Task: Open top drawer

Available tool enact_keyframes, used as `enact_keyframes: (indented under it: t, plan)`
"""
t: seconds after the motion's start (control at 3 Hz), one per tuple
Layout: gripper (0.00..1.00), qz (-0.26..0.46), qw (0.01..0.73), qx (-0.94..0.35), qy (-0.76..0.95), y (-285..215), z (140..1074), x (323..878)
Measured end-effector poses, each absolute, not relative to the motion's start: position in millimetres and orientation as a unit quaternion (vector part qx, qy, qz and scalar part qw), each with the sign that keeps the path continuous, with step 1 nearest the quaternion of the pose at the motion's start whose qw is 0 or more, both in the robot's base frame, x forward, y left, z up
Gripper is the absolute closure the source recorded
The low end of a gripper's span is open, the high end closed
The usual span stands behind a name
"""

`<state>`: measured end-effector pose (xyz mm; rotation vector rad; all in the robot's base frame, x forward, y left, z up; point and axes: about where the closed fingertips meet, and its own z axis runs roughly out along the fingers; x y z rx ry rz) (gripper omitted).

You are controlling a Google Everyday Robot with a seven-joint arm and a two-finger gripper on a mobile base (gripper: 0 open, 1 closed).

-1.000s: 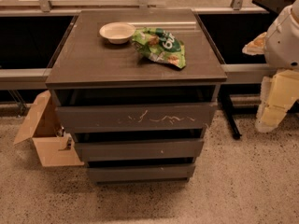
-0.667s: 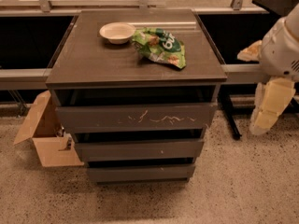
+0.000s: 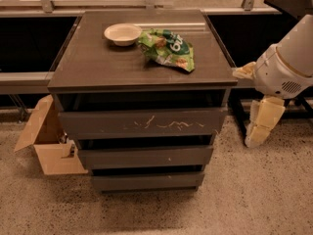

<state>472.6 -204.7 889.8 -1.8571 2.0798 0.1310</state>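
The top drawer (image 3: 142, 123) is the widest dark grey-brown front of three on the cabinet, with pale squiggly scratches across its middle. A dark gap shows between it and the cabinet top. My gripper (image 3: 256, 139) hangs down from the white arm (image 3: 288, 62) to the right of the cabinet. It is level with the top drawer's right end and clear of it, touching nothing.
A white bowl (image 3: 122, 34) and a green snack bag (image 3: 168, 48) lie on the cabinet top (image 3: 98, 67). Two narrower drawers (image 3: 146, 156) sit below. An open cardboard box (image 3: 46, 141) stands on the floor at the left. Dark benches run behind on both sides.
The arm and gripper have moved left and a little lower, closer to the cabinet's right side. The drawers, bowl and bag have not moved.
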Motion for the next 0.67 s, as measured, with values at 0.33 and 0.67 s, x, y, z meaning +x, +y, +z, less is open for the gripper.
enact_keyframes:
  t: [0.33,0.67]
  plan:
    - [0.00,0.033,0.163,-0.664,0.729,-202.9,854.4,483.8]
    - [0.00,0.030,0.154,-0.676,0.720,-198.7,808.2,501.3]
